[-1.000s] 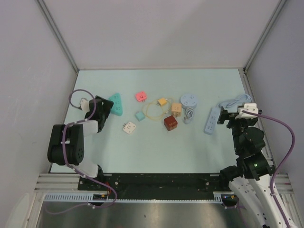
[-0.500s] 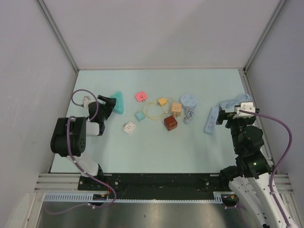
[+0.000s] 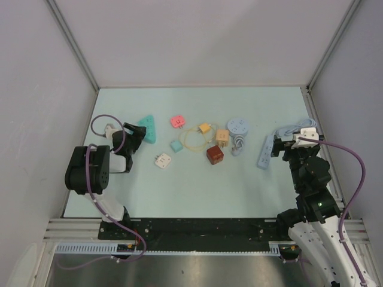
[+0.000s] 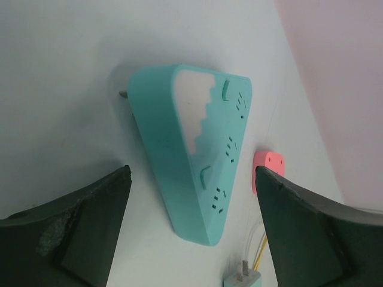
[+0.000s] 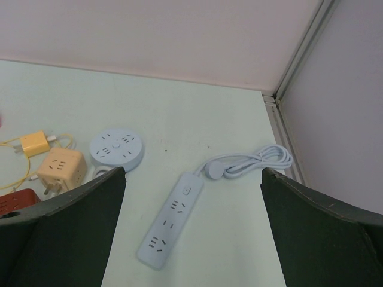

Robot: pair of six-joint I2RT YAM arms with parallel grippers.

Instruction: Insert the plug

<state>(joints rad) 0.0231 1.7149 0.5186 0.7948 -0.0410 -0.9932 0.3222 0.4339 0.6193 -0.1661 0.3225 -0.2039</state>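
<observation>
Alignment matters now: the left fingers (image 4: 66, 233), wide open and empty, frame the teal socket block (image 4: 197, 149) lying on the worktop (image 4: 60, 72) just ahead, while the right fingers (image 5: 54, 233), equally spread, overlook the blue power strip (image 5: 170, 221). To my eye the left should square up to the block's long sides and come down level before closing.

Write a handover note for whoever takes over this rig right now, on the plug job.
Left gripper: open, empty, aimed at the teal socket.
Right gripper: open, empty, facing the blue strip, its cord coiled behind.
White plug and other adapters lie loose mid-table.
Done: nothing gripped, nothing inserted.
Left: grasp a plug, seat it in a socket.
</observation>
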